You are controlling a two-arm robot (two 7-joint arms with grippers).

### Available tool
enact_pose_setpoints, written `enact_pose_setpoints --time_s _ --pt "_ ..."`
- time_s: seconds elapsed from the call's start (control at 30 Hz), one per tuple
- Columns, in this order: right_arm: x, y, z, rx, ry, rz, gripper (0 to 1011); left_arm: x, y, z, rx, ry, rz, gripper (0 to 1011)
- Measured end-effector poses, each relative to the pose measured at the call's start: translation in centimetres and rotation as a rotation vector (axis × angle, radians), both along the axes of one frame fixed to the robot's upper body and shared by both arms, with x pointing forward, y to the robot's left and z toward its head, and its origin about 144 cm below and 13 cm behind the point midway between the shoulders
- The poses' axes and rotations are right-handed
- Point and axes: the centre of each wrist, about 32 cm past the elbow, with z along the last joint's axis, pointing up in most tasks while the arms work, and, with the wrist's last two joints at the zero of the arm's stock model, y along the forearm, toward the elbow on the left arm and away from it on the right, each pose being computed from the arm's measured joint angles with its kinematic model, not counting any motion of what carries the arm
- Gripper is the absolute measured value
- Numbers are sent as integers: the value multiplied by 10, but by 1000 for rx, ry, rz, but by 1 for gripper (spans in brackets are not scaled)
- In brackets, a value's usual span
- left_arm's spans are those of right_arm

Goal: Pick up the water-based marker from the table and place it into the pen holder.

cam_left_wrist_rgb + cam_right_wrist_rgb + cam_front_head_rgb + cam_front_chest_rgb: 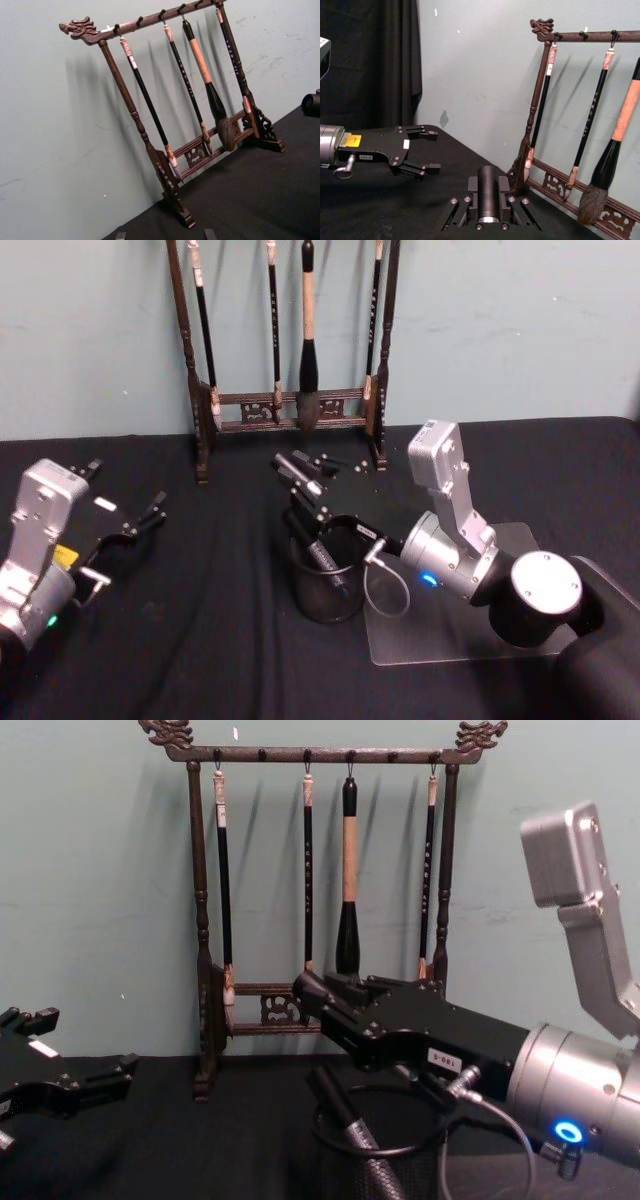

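Observation:
The pen holder (325,602) is a black wire-mesh cup in the middle of the black table, also low in the chest view (405,1170). The dark water-based marker (322,555) leans inside it, its top end past the left rim (345,1115). My right gripper (302,462) hovers just above the cup, reaching forward and left. It is nearly closed, and in the chest view (312,992) a gap separates it from the marker's top. My left gripper (125,485) is parked at the table's left, open and empty (434,150).
A tall dark wooden brush rack (285,423) with hanging brushes stands at the back against the wall, just behind the cup (197,920). A clear plastic sheet (450,645) lies on the cloth under my right arm. Bare black cloth lies between the cup and my left gripper.

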Motion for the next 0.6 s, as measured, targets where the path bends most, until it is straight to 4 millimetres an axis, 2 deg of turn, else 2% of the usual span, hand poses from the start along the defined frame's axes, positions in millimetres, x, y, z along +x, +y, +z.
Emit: enact_pose_setpoints --time_s 0.6 --pt "3 4 1 -4 -1 12 241 0 0 0 0 0 0 1009"
